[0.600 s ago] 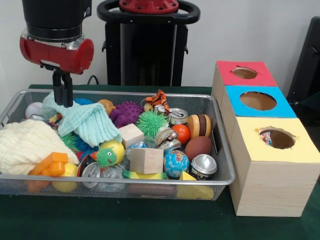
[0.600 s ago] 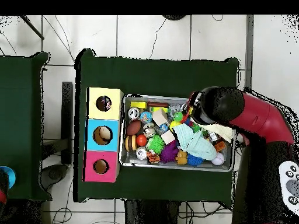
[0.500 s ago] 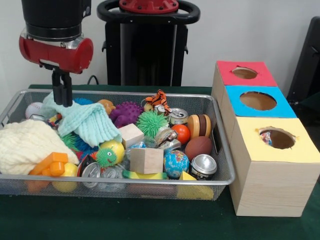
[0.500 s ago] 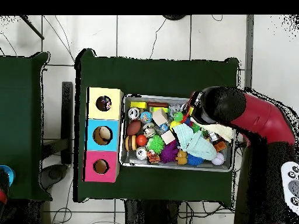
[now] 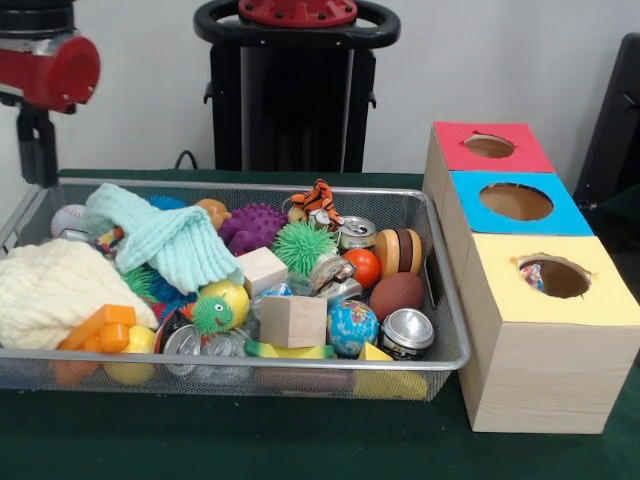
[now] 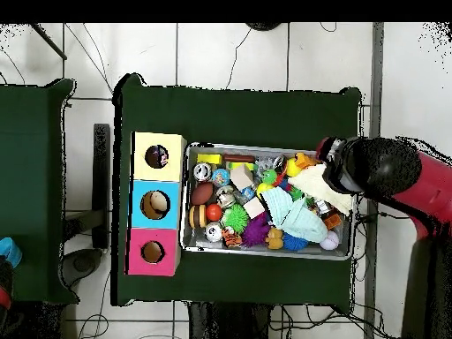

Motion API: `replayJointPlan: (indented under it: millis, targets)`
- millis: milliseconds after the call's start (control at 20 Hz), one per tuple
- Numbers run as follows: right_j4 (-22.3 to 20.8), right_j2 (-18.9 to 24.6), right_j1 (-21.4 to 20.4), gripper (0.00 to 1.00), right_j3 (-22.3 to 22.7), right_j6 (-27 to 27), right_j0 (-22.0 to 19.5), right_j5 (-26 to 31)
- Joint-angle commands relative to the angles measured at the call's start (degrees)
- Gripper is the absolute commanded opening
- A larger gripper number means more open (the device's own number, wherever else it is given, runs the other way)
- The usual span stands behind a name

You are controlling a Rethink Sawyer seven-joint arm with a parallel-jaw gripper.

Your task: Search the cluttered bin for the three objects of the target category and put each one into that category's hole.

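Note:
The wire mesh bin (image 5: 445, 262) holds several toys, cans, blocks and cloths; it also shows in the overhead view (image 6: 269, 255). My gripper (image 5: 37, 150) hangs above the bin's near left corner, fingers together and holding nothing. In the overhead view my arm (image 6: 380, 168) covers it at the bin's right end. A scrap of white dotted cloth (image 5: 532, 276) shows inside the yellow-surrounded hole (image 5: 555, 277), which also shows in the overhead view (image 6: 156, 157). No dotted cloth shows plainly in the bin; a small multicoloured bit (image 5: 104, 242) peeks from under the mint-green knitted cloth (image 5: 170, 240).
A cream knitted cloth (image 5: 50, 290) fills the bin's left end. Wooden blocks (image 5: 292, 320), cans (image 5: 406, 332) and balls (image 5: 397, 294) crowd the middle and right. The blue-surrounded box (image 5: 515, 202) and red-surrounded box (image 5: 489, 146) stand behind the yellow one. The black pedestal (image 5: 296, 90) stands behind the bin.
In the front view my gripper has risen a little and moved left to the bin's near left corner. The mint cloth and the other things lie as before.

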Motion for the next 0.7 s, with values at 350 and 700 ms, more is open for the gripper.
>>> replayJointPlan:
  millis: [350,700]
  targets:
    - [-6.59,9.46,0.22,0.0,13.55,-11.33,-5.43,-7.33]
    - [-7.34,10.25,-0.36,0.0,16.04,-8.11,-5.92,-9.43]
